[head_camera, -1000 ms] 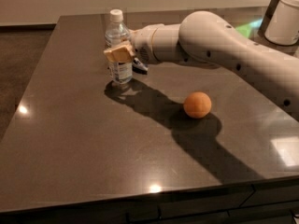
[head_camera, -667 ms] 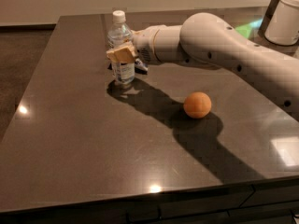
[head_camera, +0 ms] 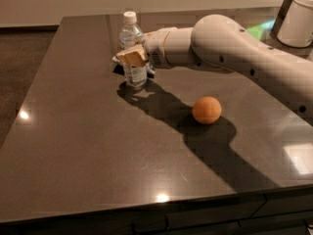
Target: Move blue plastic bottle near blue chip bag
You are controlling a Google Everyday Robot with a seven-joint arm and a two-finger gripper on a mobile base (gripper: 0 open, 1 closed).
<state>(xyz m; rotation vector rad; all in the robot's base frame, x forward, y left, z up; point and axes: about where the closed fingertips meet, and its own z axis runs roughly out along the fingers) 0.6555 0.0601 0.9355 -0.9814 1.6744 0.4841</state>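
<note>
Nudged the blue plastic bottle slightly toward the right of the view over the last second, upright as before, on the far part of the dark desk. Had the tool opening round its middle, with one tan pad across the front and the opposite side hidden behind the bottle. Reached in from the right of the view with the white arm, low over the desk. Could not tell whether the bottle's base was touching the desk or just clear of it; saw only shadow right beneath and beside it.

Judged the carry as nearly over, given the opening tool. Could not pick out the blue chip bag for certain. Made out only a dark sliver just beside the bottle's base, on the left of the view, mostly covered by tool and bottle. If the bag, then already near, with little left beyond finishing the release; if not, goal out of sight.

Left the orange well apart, nearer the camera and to the right, at the edge of the arm's shadow. Noted a white vessel at the far right corner.

Read nothing. Found a pale label on the lower bottle, below the pad, but no brand or lettering legible there, nor any writing on arm, orange or vessel.
</note>
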